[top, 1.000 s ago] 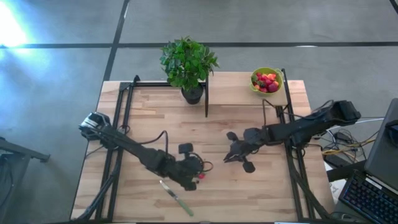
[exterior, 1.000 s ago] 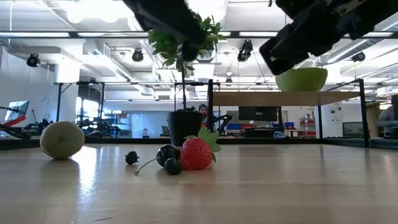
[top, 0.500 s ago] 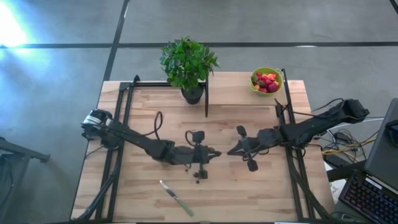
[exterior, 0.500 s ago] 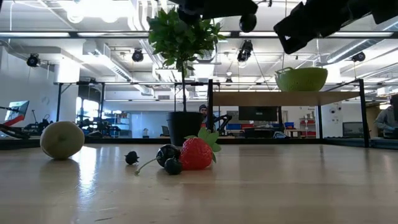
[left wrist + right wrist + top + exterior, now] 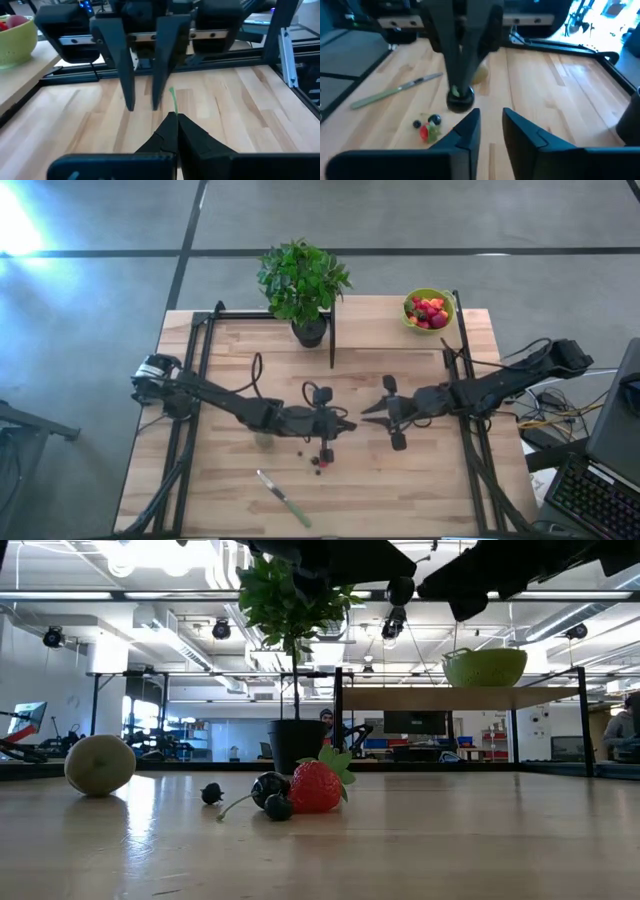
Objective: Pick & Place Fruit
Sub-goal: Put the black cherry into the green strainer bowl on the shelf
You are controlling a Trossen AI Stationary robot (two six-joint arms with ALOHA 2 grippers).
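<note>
My left jaws (image 5: 343, 425) pinch a dark berry (image 5: 459, 96); right jaws (image 5: 366, 411) spread. Bowl (image 5: 428, 310) part filled; strawberry (image 5: 318, 786) and others remain mid-desk.

Bright ceiling lamps (image 5: 130, 555) flare at eleven o'clock above me, and floor glare (image 5: 15, 220) whitens ten o'clock. My right wrist's view is blurred; the tabletop (image 5: 450, 840) shines softly.

1. Light wooden table (image 5: 420, 480): broad bare area at front right.
2. Mid-table passage blocked by left gripper (image 5: 347, 425) facing right gripper (image 5: 366, 410).
3. Obstacles: cluster of small red and dark berries (image 5: 318, 459), green-handled knife (image 5: 284, 498), leafy potted plant (image 5: 303, 285).
</note>
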